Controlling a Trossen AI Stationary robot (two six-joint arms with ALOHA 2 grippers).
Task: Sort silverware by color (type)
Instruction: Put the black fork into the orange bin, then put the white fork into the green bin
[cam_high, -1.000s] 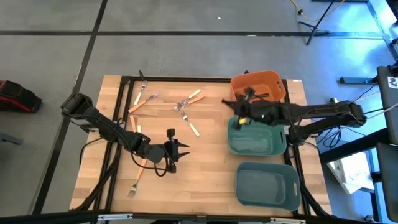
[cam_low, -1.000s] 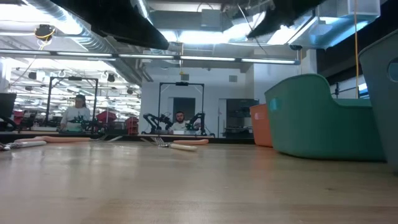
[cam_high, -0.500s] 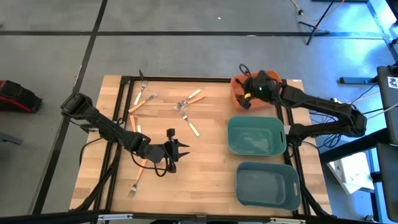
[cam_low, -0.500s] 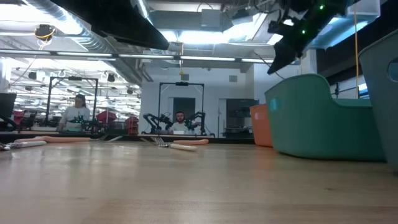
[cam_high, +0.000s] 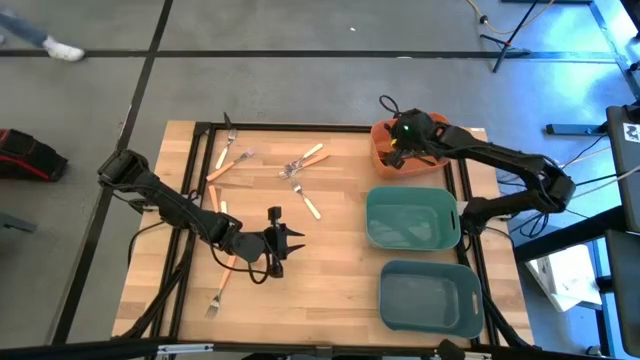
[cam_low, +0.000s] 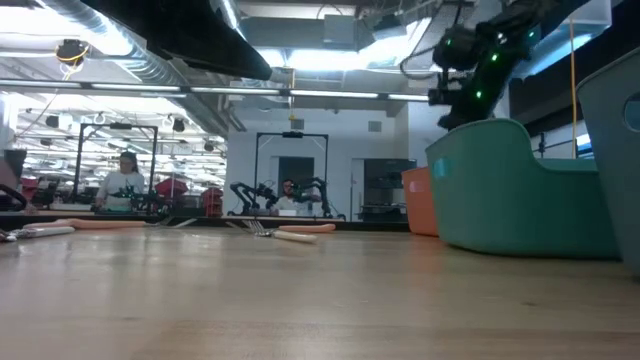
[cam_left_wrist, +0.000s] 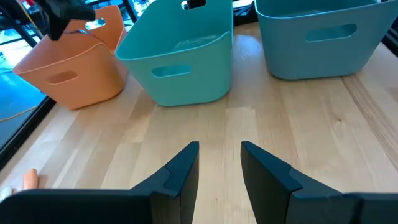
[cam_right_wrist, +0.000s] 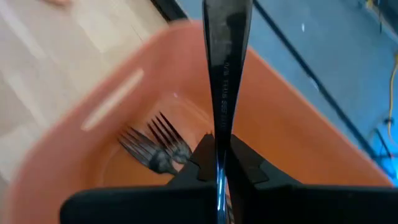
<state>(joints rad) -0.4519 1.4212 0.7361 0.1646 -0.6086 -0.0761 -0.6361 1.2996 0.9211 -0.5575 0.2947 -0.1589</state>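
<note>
Dark fork (cam_right_wrist: 221, 74) pinched in our right gripper (cam_right_wrist: 217, 163) above the orange bin (cam_right_wrist: 298, 124); released, it should, seemingly, drop inside.

A robotics lab: more robot arm rigs (cam_low: 290, 195) stand on benches beyond the table, people (cam_low: 125, 180) seated at them (ceiling ducts (cam_low: 120, 55) overhead, strip lights).

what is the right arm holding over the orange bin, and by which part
A dark fork, pinched between the right gripper's fingers along its handle; the exact spot is unclear. The left gripper holds nothing.
</note>
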